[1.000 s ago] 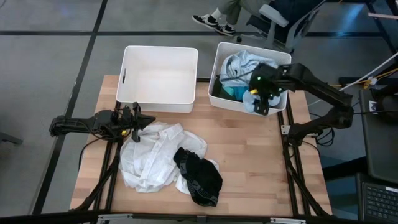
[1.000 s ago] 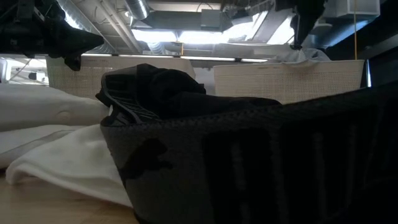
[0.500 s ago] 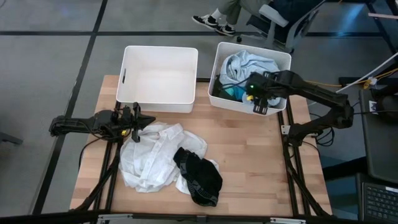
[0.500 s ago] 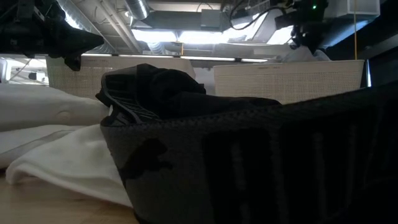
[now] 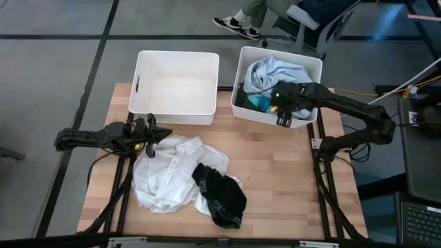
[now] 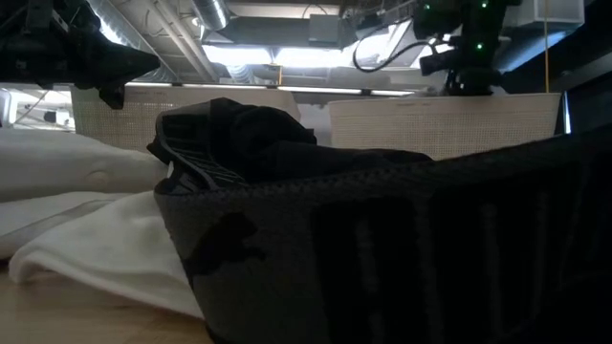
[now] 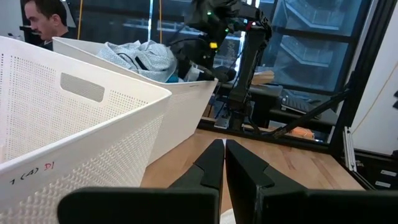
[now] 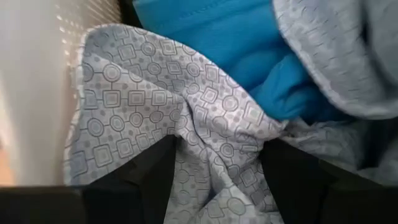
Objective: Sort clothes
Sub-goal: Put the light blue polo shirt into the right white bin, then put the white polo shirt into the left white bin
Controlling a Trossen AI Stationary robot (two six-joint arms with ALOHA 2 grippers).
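Note:
The right white bin (image 5: 242,69) holds pale blue (image 5: 272,72) and teal (image 5: 256,101) clothes. My right gripper (image 5: 283,117) is down in this bin by its near wall, part open around a pale patterned cloth (image 8: 155,106); it also shows in the low view (image 6: 469,72). A white garment (image 5: 169,176) and a black garment (image 5: 220,196) lie heaped on the table, the black one partly on the white one. My left gripper (image 5: 164,133) is shut and empty, held above the table's left side at the white garment's far edge; it also shows in its own wrist view (image 7: 224,163). My right gripper has a bunch of the pale patterned cloth (image 8: 217,155) between its two fingers (image 8: 152,177), several folds of it. The fingers come from above into the bin. The rest of the cloth lies slack on the teal cloth (image 8: 236,50) and against the bin's wall (image 8: 37,87).
The left white bin (image 5: 178,86) stands beside the right one at the table's far edge. Bare wood lies at the table's right (image 5: 303,179). A person's feet (image 5: 238,24) show beyond the far edge; a person (image 7: 43,22) shows behind the bins.
My right gripper has gone down into the right bin and a little toward the table's left, taking the pale patterned cloth with it; the cloth now lies on the clothes in the bin.

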